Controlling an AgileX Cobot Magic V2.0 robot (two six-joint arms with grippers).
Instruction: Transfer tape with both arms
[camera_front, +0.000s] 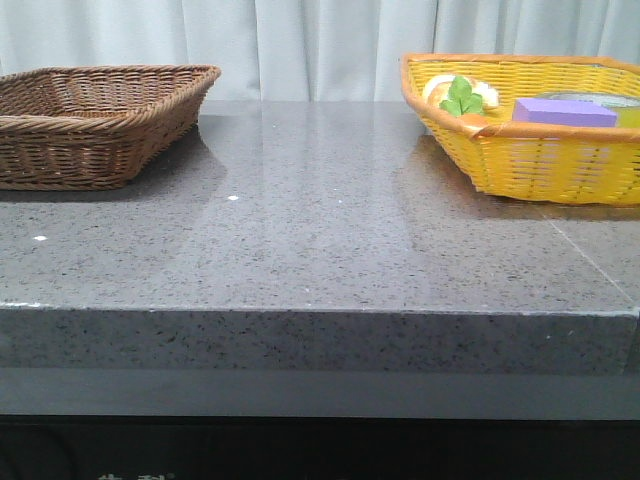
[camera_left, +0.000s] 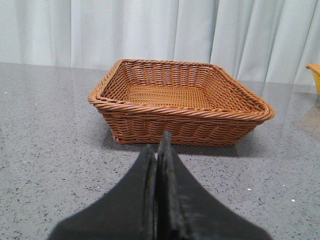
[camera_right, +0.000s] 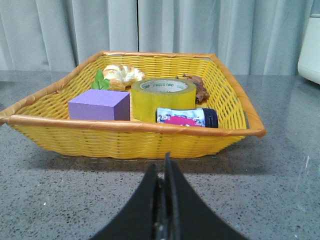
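The yellow tape roll (camera_right: 163, 98) stands on its flat side in the yellow basket (camera_right: 135, 136), between the purple block (camera_right: 99, 105) and a small dark bottle (camera_right: 187, 117). In the front view only a sliver of the tape (camera_front: 628, 112) shows behind the purple block (camera_front: 563, 111). My right gripper (camera_right: 161, 165) is shut and empty, low over the table in front of the yellow basket. My left gripper (camera_left: 158, 145) is shut and empty, in front of the empty brown wicker basket (camera_left: 180, 114). Neither gripper shows in the front view.
The brown basket (camera_front: 95, 120) stands at the table's back left, the yellow basket (camera_front: 530, 150) at the back right. The yellow basket also holds a bread roll (camera_right: 122, 74), green leaves (camera_right: 101, 81) and a brown item (camera_right: 197, 86). The table's front edge (camera_front: 320, 312) is near.
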